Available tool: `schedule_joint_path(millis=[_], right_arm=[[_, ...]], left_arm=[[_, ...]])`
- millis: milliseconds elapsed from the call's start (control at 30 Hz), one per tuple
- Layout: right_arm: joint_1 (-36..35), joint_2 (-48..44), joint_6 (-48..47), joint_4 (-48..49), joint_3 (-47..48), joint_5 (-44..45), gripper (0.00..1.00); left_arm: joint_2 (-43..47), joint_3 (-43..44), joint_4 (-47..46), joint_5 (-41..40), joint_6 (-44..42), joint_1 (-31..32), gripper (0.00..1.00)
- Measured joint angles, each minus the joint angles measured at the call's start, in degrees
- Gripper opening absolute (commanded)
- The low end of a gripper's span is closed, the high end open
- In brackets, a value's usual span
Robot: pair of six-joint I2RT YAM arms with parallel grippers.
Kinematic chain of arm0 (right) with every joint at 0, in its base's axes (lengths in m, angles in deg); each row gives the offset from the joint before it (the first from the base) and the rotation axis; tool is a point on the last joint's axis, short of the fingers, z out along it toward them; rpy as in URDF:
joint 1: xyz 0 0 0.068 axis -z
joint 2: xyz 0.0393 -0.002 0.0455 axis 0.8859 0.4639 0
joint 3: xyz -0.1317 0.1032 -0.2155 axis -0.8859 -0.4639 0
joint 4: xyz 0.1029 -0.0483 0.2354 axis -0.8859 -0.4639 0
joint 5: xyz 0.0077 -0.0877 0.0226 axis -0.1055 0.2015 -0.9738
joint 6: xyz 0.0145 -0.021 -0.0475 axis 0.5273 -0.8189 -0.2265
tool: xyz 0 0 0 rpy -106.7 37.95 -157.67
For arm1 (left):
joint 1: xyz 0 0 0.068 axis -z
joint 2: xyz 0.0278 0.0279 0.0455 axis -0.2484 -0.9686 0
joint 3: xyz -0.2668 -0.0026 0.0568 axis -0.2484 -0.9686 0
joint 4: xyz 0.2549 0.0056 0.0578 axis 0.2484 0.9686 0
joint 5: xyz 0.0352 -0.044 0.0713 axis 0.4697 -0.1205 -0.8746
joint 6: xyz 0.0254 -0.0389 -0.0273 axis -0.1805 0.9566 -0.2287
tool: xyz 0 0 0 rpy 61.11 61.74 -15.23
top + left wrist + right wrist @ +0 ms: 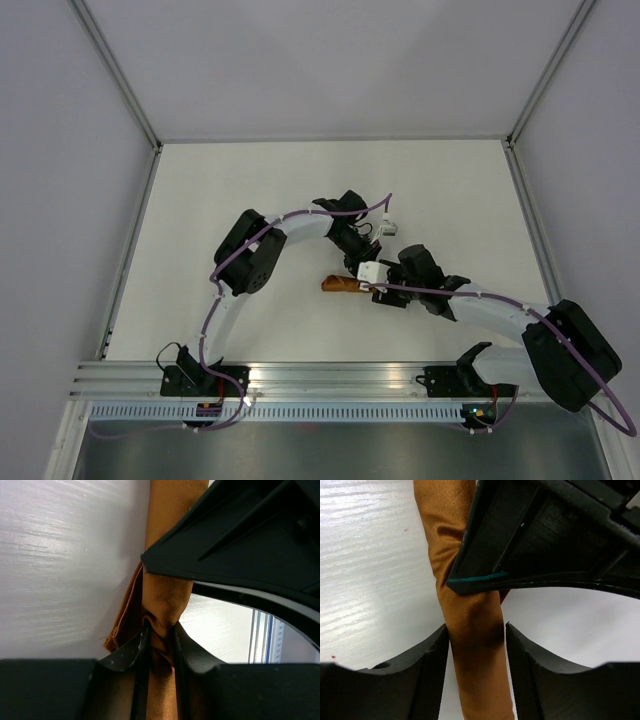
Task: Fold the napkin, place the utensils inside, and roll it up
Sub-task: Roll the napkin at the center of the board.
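The rust-brown napkin lies rolled into a slim tube on the white table. In the left wrist view the napkin is pinched and creased between my left gripper's jaws, which are shut on it. In the right wrist view the roll runs between my right gripper's fingers, which straddle it with thin gaps on both sides and do not squeeze it. In the top view my left gripper and right gripper meet at the roll. The knife is hidden.
The two wrists crowd each other: the right arm's body fills the upper right of the left wrist view, and the left gripper's body overhangs the roll in the right wrist view. White walls with metal rails edge the table.
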Motion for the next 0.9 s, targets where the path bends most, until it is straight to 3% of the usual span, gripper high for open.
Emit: schedule_joint_path(millis=[100, 167, 667, 900], right_arm=[[-0.37, 1.36, -0.33, 1.36, -0.02, 0.42, 0.37], [-0.59, 1.81, -0.59, 1.64, -0.07, 0.55, 0.34], [-0.55, 6.27, -2.29, -6.27, 6.38, -0.74, 0.31], [1.38, 11.76, -3.15, -16.35, 14.47, -4.70, 0.30]], left_arm=[[-0.02, 0.00, 0.28, 0.15, 0.00, -0.02, 0.32], [0.00, 0.00, 0.39, 0.31, 0.00, -0.13, 0.34], [6.21, -5.70, -5.40, 1.11, 2.86, -4.26, 0.37], [18.75, -18.73, -20.85, -8.90, 10.38, -6.71, 0.36]])
